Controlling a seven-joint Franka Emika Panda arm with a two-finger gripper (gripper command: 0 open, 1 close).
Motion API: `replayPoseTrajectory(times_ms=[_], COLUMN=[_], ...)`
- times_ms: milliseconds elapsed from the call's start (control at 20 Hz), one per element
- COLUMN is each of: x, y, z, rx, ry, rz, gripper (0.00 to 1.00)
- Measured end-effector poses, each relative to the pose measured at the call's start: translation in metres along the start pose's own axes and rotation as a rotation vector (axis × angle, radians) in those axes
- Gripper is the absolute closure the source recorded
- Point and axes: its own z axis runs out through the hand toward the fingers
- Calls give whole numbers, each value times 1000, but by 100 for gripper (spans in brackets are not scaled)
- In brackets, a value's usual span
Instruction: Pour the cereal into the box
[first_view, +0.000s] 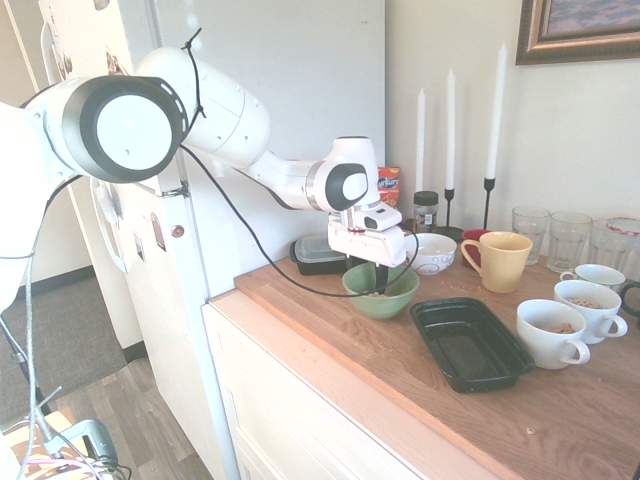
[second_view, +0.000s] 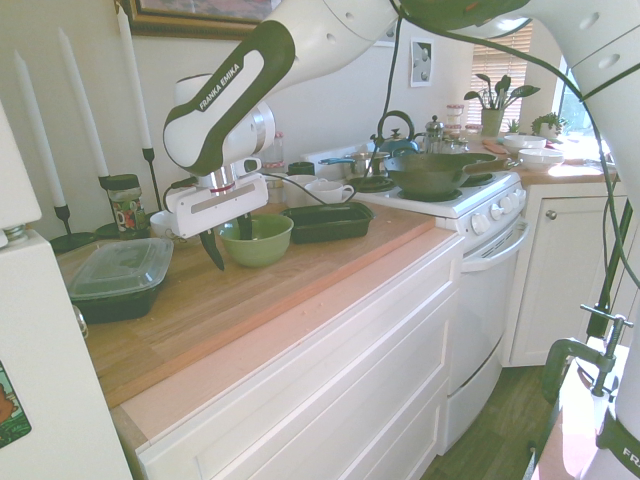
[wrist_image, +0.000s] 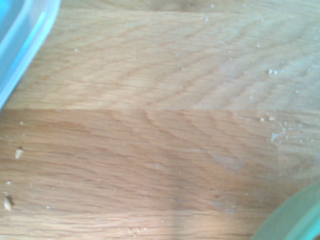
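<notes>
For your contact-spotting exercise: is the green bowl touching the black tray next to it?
Apart. In the first exterior view a strip of bare wooden counter shows between the green bowl and the black tray.

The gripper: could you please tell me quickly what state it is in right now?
Gripper: open, fingers straddling the near rim of the green bowl, not yet closed on it.

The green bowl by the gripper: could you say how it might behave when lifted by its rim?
The green bowl looks rigid with a smooth, glossy wall, so it may slip. Gripped at one side, it would probably tilt. It looks only shallowly filled, so likely light.
</notes>
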Motion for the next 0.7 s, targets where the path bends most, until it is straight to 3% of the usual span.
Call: replayPoseTrajectory(times_ms=[700], x=[1], y=[2], z=[-9], rx=[1], ry=[3], rz=[7], gripper=[100])
